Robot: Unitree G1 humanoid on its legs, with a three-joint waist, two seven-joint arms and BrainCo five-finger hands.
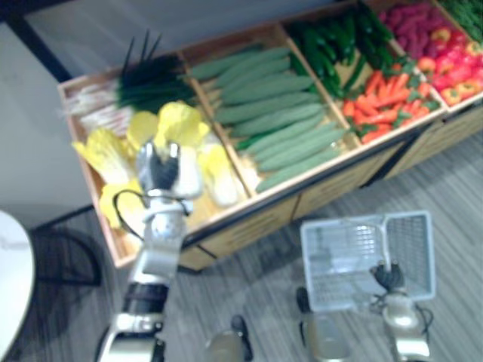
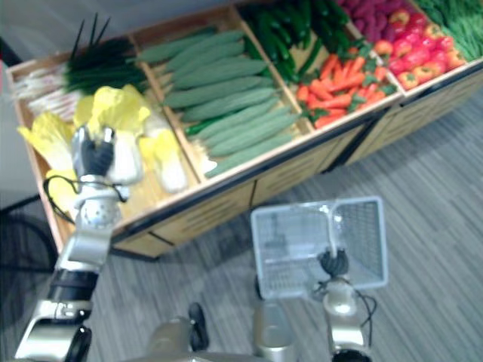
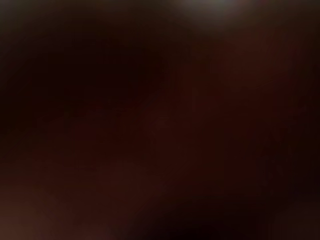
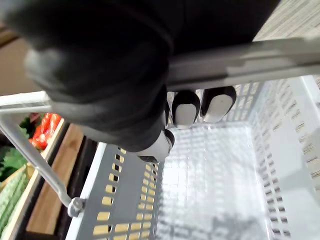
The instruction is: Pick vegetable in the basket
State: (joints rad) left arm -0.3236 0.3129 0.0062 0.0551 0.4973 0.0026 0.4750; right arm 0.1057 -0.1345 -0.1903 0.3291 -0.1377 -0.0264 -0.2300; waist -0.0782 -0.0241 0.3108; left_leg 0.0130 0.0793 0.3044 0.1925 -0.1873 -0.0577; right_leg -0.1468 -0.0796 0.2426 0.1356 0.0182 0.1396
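My left hand (image 1: 162, 170) is over the stand's (image 1: 249, 226) end compartment on my left, right on top of a cabbage (image 2: 128, 162). That cabbage lies with its long axis running from the stand's back to its front, yellow leaves to the back and white stalk to the front, and the hand lines up along it. I cannot tell whether the hand has a grip on it. Its wrist view is dark, which I take to mean it is pressed close against something.

My right hand (image 1: 389, 277) is curled round the handle (image 4: 240, 57) of the basket (image 1: 411, 249), which hangs in front of the stand, below the middle compartments. It looks empty.

The left hand is clearly the nearer one to the cabbage, so the pick is its job. The carry would then go out over the stand's front edge and across to the basket.

Another cabbage (image 1: 223, 177) lies just beside it, toward the stand's middle, and could get dragged along. Beyond the divider are long green gourds (image 1: 279, 121), with carrots (image 1: 381, 102) further along.
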